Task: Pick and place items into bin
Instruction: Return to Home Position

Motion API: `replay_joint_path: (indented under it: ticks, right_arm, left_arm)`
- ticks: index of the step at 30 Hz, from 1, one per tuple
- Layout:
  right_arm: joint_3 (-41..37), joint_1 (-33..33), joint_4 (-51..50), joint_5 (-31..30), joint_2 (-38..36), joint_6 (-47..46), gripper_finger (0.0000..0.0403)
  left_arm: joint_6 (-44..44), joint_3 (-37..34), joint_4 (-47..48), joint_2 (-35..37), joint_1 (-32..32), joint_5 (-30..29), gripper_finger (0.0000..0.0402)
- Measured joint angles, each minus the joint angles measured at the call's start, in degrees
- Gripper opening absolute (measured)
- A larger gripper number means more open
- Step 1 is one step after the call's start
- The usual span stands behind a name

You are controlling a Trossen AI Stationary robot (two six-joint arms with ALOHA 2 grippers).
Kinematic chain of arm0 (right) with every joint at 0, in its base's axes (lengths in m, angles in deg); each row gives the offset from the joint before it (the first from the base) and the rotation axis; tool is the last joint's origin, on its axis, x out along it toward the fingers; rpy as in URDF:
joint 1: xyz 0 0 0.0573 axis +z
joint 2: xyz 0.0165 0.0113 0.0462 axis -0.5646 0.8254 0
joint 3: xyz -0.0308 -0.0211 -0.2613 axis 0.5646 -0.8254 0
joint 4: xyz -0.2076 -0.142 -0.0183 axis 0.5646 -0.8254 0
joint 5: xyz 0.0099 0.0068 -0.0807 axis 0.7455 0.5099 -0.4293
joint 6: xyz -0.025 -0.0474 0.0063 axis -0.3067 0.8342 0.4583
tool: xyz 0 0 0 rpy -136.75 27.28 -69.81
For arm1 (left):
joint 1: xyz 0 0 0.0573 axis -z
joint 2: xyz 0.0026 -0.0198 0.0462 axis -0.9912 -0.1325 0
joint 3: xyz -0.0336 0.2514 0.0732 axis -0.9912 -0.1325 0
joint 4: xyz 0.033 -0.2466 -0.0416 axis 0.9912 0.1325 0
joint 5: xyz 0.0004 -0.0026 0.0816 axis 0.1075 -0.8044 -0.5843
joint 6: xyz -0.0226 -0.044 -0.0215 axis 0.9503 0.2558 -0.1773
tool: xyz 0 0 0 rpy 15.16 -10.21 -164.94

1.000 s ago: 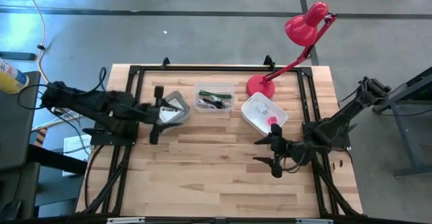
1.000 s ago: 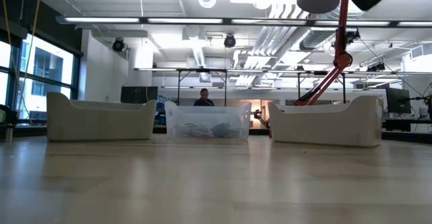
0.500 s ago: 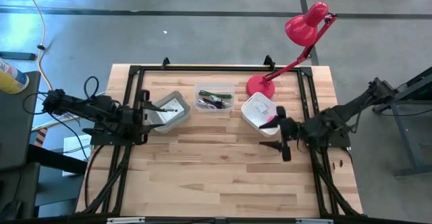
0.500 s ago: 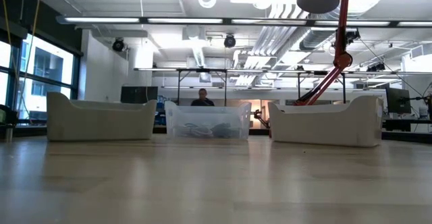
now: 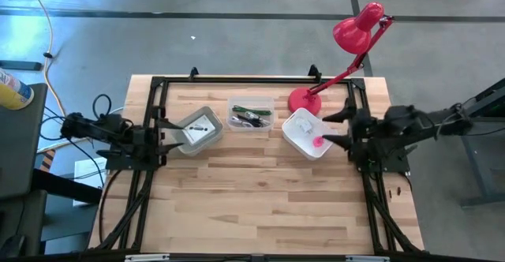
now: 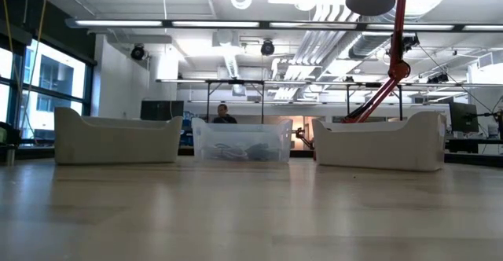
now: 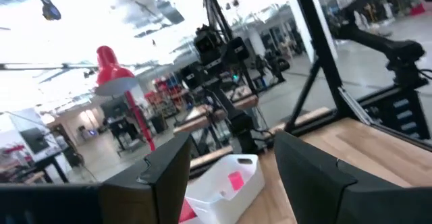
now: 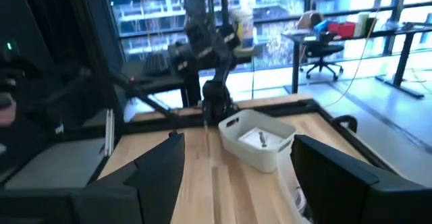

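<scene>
Currently both arms are drawn in at the table's ends, nothing held.

Left of the clear bin (image 5: pixel 251 100): the left gripper (image 5: pixel 164 136) is raised at the table's edge with its fingers partly open and empty. It points toward the clear bin. The gray bin (image 5: pixel 210 142) lies directly between the two, just ahead of the fingertips; they do not touch it. A flat white card (image 5: pixel 197 125) with dark print lies inside the gray bin.

Inside the clear bin: a green bundled cable lies across it, long axis left-right, beside thin coiled cables (image 5: pixel 246 121).

Right of the clear bin: the white bin (image 5: pixel 296 141) sits tilted, with a small pink piece (image 5: pixel 318 141) in it. Just past it is the right gripper (image 5: pixel 338 128), fingers wide apart and empty, aimed back toward the clear bin. The red lamp (image 5: pixel 304 100) stands on the far side of the white bin.

Judgement: no loose item shows on the bare wood, so sorting looks complete. What remains is withdrawal. Each gripper's nearest bin is straight ahead, so pulling back along the arm's own line moves it away from the bins. The left arm is nearer the gray bin, the right nearer the white.
</scene>
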Motion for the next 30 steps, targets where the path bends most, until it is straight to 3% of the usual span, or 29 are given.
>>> replay_joint_path:
  ticks: [5,12,16,19,24,30]
  right_arm:
    - [-3.02,-2.31,2.38,2.90,-3.72,-2.58,0.0259]
    - [-26.18,-4.33,28.71,7.62,-12.83,-8.66,0.0259]
    - [-34.57,-4.39,38.09,8.99,-16.43,-10.65,0.0259]
    - [-37.82,-4.41,38.81,9.38,-19.08,-12.00,0.0259]
    - [-41.74,-5.53,38.64,9.42,-23.71,-12.67,0.0259]
    - [-41.66,-10.43,30.99,13.16,-29.88,-13.66,0.0259]
  left_arm:
    - [-0.69,-3.49,0.85,5.57,0.00,-1.41,0.0200]
    - [2.58,-4.36,6.13,5.69,-0.02,-4.70,0.0200]
    - [3.10,-4.19,5.69,5.70,0.00,-6.94,0.0200]
    - [4.05,-4.21,6.00,5.70,-0.07,-9.90,0.0200]
    - [5.47,-4.21,7.02,5.69,-0.02,-9.94,0.0200]
    - [4.61,-4.21,5.45,5.68,-0.45,-11.58,0.0200]
